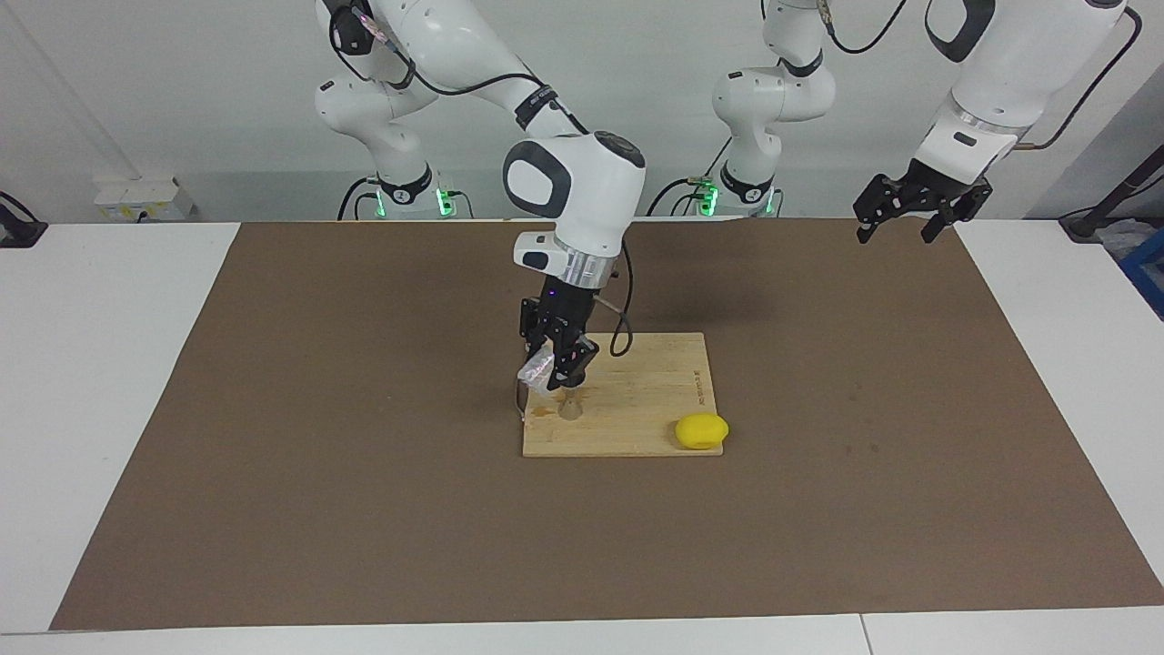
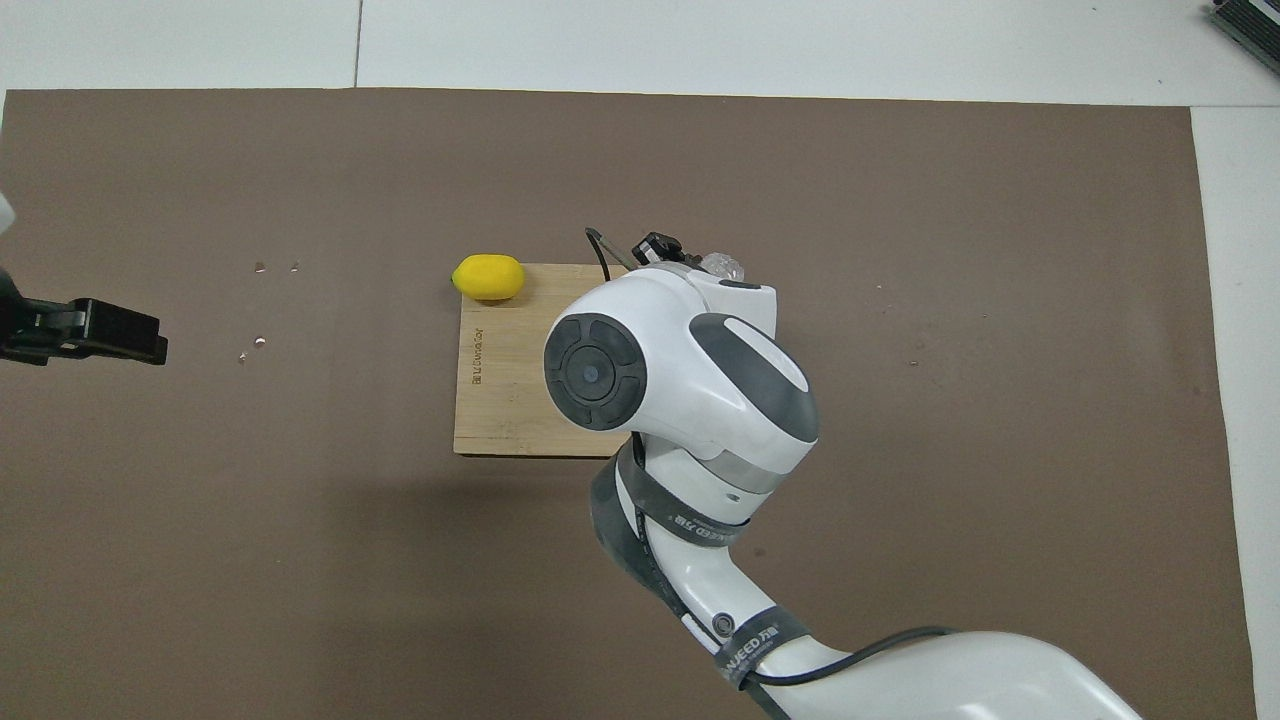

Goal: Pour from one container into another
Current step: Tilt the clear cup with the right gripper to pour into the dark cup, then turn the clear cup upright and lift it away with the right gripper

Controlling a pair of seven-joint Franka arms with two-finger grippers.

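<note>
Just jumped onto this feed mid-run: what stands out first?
The right gripper hangs over the wooden cutting board at mid-table, holding the clear cup tilted above the steel jigger that stands on the board. A yellow lemon sits at the board's corner toward the left arm's end. The left gripper waits, raised over the mat's edge.

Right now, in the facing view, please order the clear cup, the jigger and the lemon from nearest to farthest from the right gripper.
1. Clear cup: held tilted in the right gripper, over the cutting board.
2. Jigger: standing on the board just under the cup.
3. Lemon: at the board's corner toward the left arm's end, clearly farthest.
</note>
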